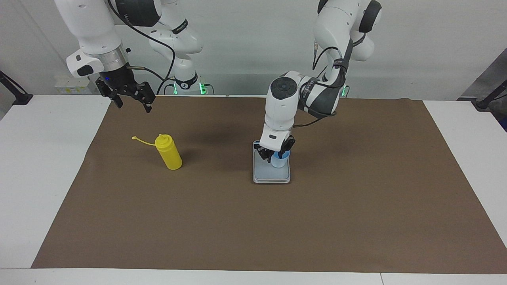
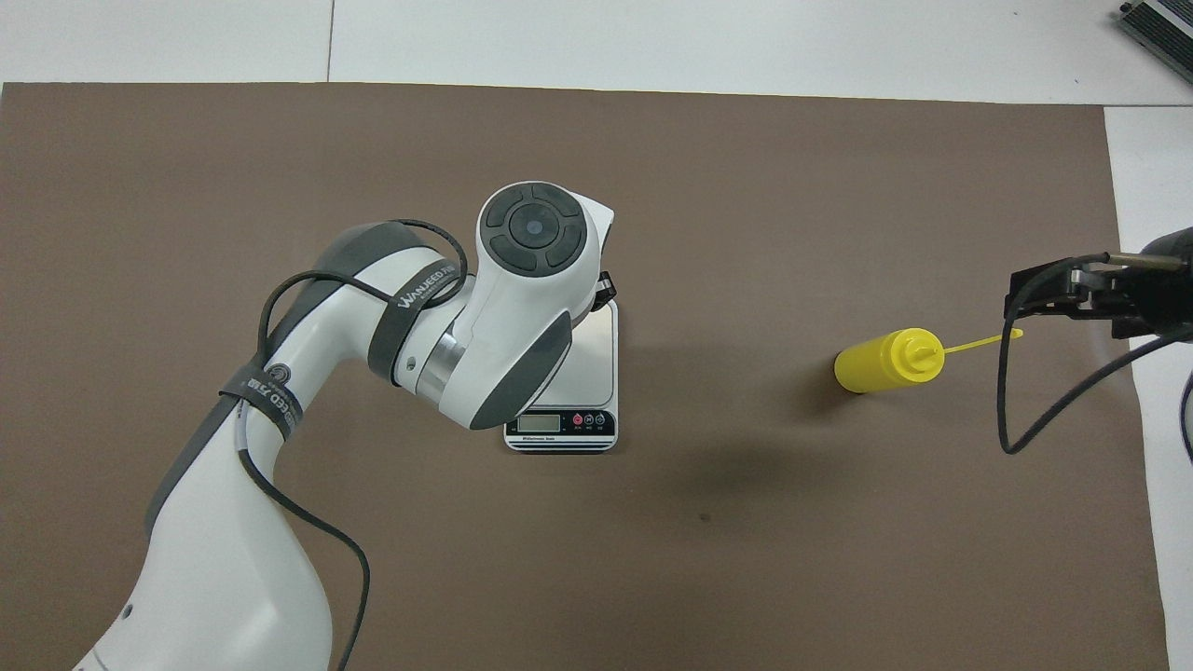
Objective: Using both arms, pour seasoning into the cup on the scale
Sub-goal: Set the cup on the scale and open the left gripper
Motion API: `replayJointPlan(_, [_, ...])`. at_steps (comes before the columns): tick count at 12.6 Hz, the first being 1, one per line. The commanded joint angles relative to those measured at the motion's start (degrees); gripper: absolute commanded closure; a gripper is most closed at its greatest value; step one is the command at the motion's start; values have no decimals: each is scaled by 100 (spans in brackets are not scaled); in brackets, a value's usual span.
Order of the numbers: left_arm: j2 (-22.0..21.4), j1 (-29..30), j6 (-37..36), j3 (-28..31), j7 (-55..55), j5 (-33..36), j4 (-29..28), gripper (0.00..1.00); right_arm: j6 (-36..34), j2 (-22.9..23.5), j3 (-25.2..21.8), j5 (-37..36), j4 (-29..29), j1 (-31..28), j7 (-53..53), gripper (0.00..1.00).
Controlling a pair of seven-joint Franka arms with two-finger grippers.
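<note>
Tabletop (image 1: 356,221), brown mat over it. Left hand (image 1: 276,153) down on the scale (image 1: 263,174) mid-tabletop, closed around the cup (image 1: 279,160): placing step, likely. Right hand (image 1: 132,101) raised near its robot-side corner, fingers spread, empty. Bottle (image 1: 169,152) upright below it, ungrasped. Next: release cup, grasp bottle.

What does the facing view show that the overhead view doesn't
Only the facing view shows the cup standing on the scale, with the left hand down around its rim, and the whole right hand open in the air, toward the right arm's end of the table. Only the overhead view shows the scale's display strip; there the left arm hides the cup and the left hand. Both show the yellow bottle upright on the brown mat, untouched, its cap strap hanging loose.
</note>
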Motion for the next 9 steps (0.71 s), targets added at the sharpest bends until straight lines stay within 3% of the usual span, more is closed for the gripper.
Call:
replayJointPlan(1, [202, 106, -779, -3, -51, -117, 738, 52, -51, -135, 22, -5, -170, -44, -251, 0])
replayJointPlan(5, [61, 501, -1772, -90, 54, -399, 1397, 52, 396, -495, -13, 292, -942, -218, -1471, 0])
replayJointPlan(9, [-229, 1055, -2783, -196, 1447, -487, 1573, 53, 1291, -925, -48, 881, -1926, -702, -3052, 0])
